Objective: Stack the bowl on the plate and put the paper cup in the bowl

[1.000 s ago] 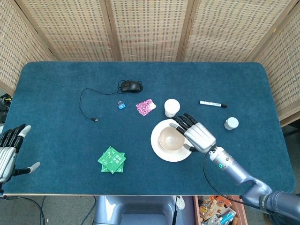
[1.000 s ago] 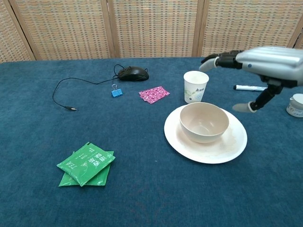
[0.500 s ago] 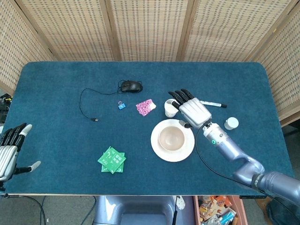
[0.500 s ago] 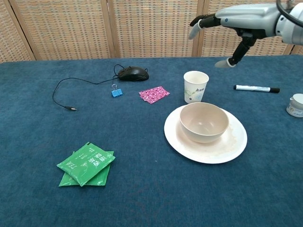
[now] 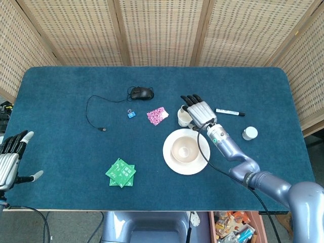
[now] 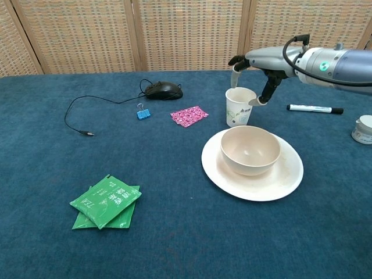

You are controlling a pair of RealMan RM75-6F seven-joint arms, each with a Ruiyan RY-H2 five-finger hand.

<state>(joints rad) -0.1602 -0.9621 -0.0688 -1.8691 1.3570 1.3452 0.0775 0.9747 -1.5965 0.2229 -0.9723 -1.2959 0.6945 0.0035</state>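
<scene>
A beige bowl (image 5: 185, 150) (image 6: 250, 150) stands upright in the middle of the white plate (image 5: 171, 160) (image 6: 286, 174). Just behind the plate stands the white paper cup (image 5: 183, 117) (image 6: 239, 108), upright. My right hand (image 5: 199, 111) (image 6: 263, 63) hovers over the cup with fingers spread. Its thumb hangs by the cup's right rim, and nothing is in its grip. At the table's near left edge, my left hand (image 5: 11, 161) hovers open and holds nothing; only the head view shows it.
A black mouse (image 5: 142, 93) (image 6: 164, 90) with its cable, a blue binder clip (image 6: 143, 113) and a pink packet (image 6: 189, 115) lie left of the cup. Green tea packets (image 6: 106, 201) sit front left. A marker (image 6: 314, 108) and a small white jar (image 6: 363, 128) lie at the right.
My right hand has left the plate's right side, risen and swung back, then come down over the paper cup. The bowl, plate and cup have not moved.
</scene>
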